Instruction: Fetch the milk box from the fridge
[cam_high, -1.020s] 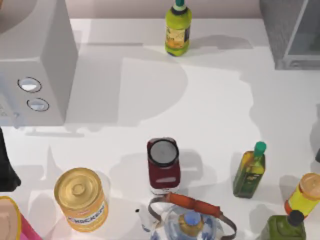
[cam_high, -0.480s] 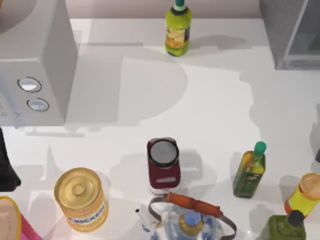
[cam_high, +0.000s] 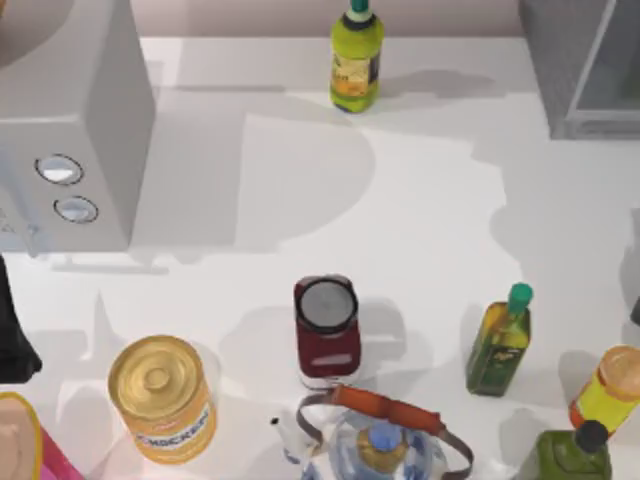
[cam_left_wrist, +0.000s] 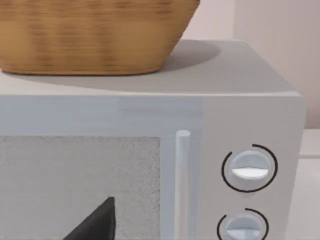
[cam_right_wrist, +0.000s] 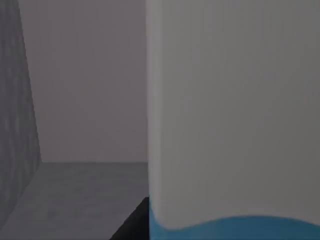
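Shadows on the table by the right edge have shifted a little against the earlier top views; every object stands where it did, so the right arm seems to be moving near the fridge at the table's back right corner. The right wrist view looks into a grey interior, speckled wall to one side, and the milk box looms very close there, white panel with a blue strip at its base. My read: the right arm is reaching inside the fridge, at the carton, cannot tell whether the grasp is made yet. A dark wedge next to the carton may be a finger tip; cannot tell whether those jaws are spread or pinching. From above the fridge is cut off by the frame edge, its inside unreadable. The left arm sits parked at the table's left edge, its camera facing the light grey box with two dials, a wicker basket on top. A dark triangle low in that view could be a left finger; jaw state cannot tell.
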